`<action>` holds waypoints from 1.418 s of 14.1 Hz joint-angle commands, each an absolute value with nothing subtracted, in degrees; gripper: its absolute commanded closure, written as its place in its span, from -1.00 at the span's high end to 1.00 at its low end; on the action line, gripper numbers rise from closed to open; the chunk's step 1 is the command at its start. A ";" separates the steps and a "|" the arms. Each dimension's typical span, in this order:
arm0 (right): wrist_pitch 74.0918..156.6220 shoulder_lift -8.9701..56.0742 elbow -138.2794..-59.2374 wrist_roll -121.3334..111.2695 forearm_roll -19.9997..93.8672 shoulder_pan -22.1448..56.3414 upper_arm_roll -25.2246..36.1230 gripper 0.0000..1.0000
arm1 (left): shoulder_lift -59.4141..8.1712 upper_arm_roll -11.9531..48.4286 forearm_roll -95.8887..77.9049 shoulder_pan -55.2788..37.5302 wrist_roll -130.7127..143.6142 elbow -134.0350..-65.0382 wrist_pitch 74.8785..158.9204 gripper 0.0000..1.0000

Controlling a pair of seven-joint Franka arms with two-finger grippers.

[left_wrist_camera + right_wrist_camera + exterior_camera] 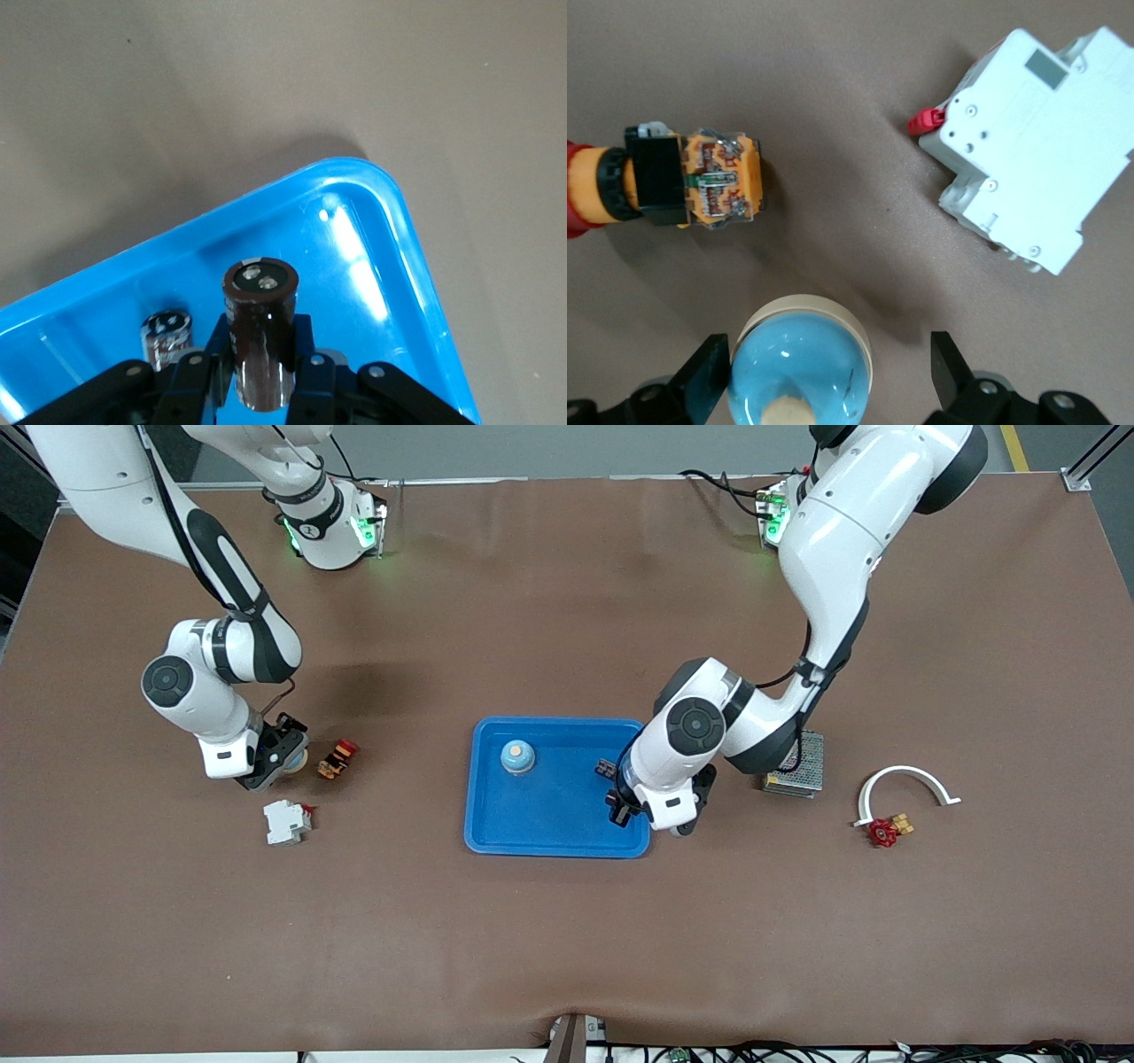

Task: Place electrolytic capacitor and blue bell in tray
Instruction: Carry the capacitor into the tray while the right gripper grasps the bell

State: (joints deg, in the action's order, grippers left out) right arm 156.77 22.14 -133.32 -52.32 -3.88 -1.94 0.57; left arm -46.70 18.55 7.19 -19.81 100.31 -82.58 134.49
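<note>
The left gripper (622, 804) hangs over the tray (496, 833), at the edge toward the left arm's end of the table. Its fingers are clamped on a dark brown capacitor (260, 332) – held upright, terminals up, low above the blue floor close to a rounded corner. A smaller cylinder (166, 338) already stands in the tray just beside it, and another bell (516, 756) sits in the tray's upper part in the front view. The step in hand looks like the release, and it would go best if the capacitor came straight down until its base met the floor. The jaws should then part only a little, so the tall can does not tip or knock its neighbour, and the lift should be vertical. The right gripper (276, 760) is low over the table toward the right arm's end, fingers spread wide on either side of the blue bell (799, 363). One finger (709, 381) sits close to the dome and the other stands well apart, so centring before closing seems wise – a round dome can squirt out sideways. An orange switch (682, 181) and a white breaker (1028, 150) lie near it, so the pickup needs a straight rise.
</note>
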 commanded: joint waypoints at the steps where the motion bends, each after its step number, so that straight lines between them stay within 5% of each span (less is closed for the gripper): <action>1: 157.94 22.15 -134.12 -52.82 -4.83 -3.08 -0.18 1.00 | -48.34 16.17 7.12 -22.41 102.57 -81.12 136.84 -1.00; 9: 157.94 22.24 -134.21 -52.82 -4.83 -3.78 -0.26 1.00 | -51.15 16.17 6.94 -23.12 103.53 -81.12 140.97 -1.00; 10: 157.94 22.24 -134.12 -52.82 -4.83 -3.95 -0.26 0.89 | -51.41 16.17 6.94 -23.03 103.62 -81.12 141.15 -0.64; 11: 157.94 22.24 -134.12 -52.74 -4.83 -3.96 -0.26 0.52 | -51.50 16.17 6.86 -23.03 103.71 -81.12 141.15 -0.07; 12: 157.94 22.24 -134.12 -52.73 -4.83 -4.04 -0.26 0.49 | -51.50 16.08 6.94 -23.03 103.62 -81.04 141.24 0.78; 13: 157.94 22.24 -134.12 -52.73 -4.83 -4.04 -0.26 0.47 | -51.33 16.08 6.94 -23.03 103.62 -80.95 141.24 1.00; 18: 157.94 22.76 -134.03 -52.73 -4.83 -4.04 -0.35 -0.07 | -48.88 16.08 7.29 -21.98 103.01 -79.10 139.84 1.00; 20: 157.94 22.76 -133.95 -52.65 -4.57 -3.96 -0.35 -0.14 | -47.03 16.35 7.30 -20.84 98.99 -78.93 136.25 1.00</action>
State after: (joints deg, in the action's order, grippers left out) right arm 156.96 22.15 -133.27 -52.32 -3.88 -2.44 0.56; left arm -49.78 16.59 7.24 -21.63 101.79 -78.64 139.84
